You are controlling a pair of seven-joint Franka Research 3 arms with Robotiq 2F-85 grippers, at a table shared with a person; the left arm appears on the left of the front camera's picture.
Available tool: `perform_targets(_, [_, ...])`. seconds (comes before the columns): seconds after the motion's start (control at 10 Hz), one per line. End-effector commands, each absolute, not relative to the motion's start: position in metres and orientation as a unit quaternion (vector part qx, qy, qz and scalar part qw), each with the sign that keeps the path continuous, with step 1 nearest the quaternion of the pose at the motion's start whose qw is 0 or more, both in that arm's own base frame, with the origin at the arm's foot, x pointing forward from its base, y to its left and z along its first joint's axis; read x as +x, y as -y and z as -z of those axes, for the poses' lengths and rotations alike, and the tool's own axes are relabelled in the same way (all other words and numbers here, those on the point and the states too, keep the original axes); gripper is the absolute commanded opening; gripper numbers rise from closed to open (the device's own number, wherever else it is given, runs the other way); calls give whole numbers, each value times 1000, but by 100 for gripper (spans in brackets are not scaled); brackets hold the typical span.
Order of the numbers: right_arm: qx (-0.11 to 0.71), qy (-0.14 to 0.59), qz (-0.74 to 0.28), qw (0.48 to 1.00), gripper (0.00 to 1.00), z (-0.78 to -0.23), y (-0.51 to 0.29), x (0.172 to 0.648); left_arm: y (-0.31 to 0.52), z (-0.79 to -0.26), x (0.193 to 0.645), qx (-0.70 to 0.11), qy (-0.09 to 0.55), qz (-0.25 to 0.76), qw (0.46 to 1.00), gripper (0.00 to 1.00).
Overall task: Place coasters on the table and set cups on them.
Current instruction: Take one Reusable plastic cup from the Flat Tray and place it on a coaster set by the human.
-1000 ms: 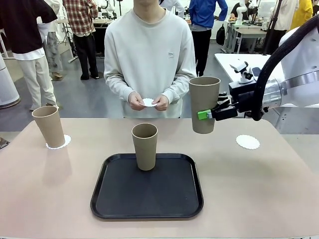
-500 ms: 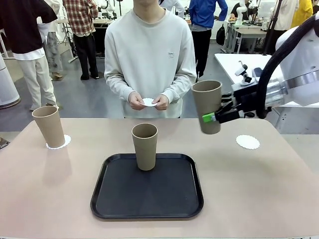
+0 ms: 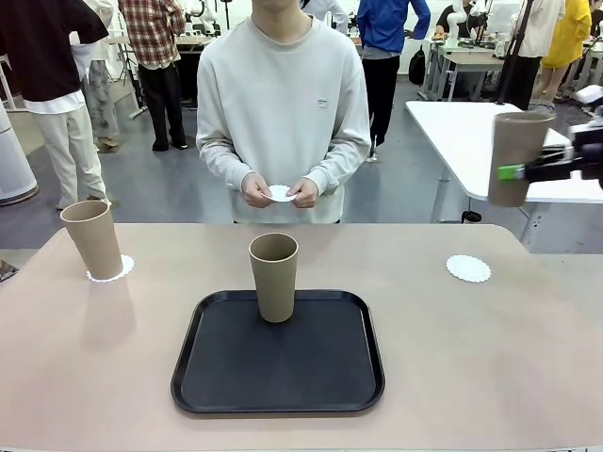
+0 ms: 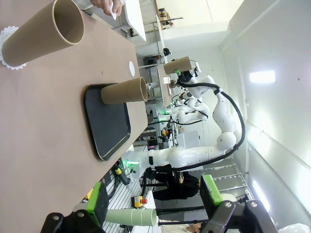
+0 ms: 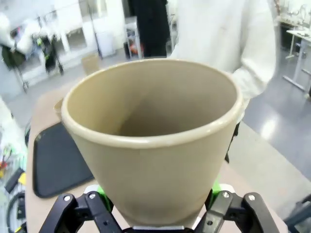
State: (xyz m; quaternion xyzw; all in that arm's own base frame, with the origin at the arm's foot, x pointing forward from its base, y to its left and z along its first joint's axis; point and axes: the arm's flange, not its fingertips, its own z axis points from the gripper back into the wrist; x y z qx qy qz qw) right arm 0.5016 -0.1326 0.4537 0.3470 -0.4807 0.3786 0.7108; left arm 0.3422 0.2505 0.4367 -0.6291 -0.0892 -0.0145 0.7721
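One tan cup (image 3: 92,239) stands on a lacy white coaster (image 3: 121,267) at the table's (image 3: 490,358) far left. A second cup (image 3: 273,277) stands upright on the black tray (image 3: 278,377). My right gripper (image 3: 513,172) is shut on a third cup (image 3: 517,157), held upright in the air beyond the table's right end, above and right of a bare coaster (image 3: 468,268). In the right wrist view that cup (image 5: 153,141) sits between my fingers. The person holds another coaster (image 3: 281,193) in both hands. My left gripper (image 4: 155,206) is open and holds nothing, well back from the left cup (image 4: 46,36).
The tray sits at the table's middle front. A person stands at the far edge behind it. A white-topped table (image 3: 462,132) lies behind my right gripper. Bare tabletop stretches to both sides of the tray.
My right gripper has carried its cup rightward and up, from beside the person's elbow to past the table's right end. The other cups, the coasters and the person's hands have stayed put.
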Motion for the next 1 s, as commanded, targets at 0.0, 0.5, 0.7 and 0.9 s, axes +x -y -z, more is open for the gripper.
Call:
perform_targets(0.0, [383,519,-341,684,83,-451,157,512,-250,-439,341,-631,90,13,770,100])
perform_targets(0.5, [413,515,-341,670,83,-441,170,502,-250,-439,341,-631,90,13,770,100])
perform_targets(0.7, [413,515,-341,670,83,-441,170,502,-250,-439,341,-631,90,13,770,100])
perform_targets(0.9, [413,515,-341,670,83,-441,170,502,-250,-439,341,-631,90,13,770,100])
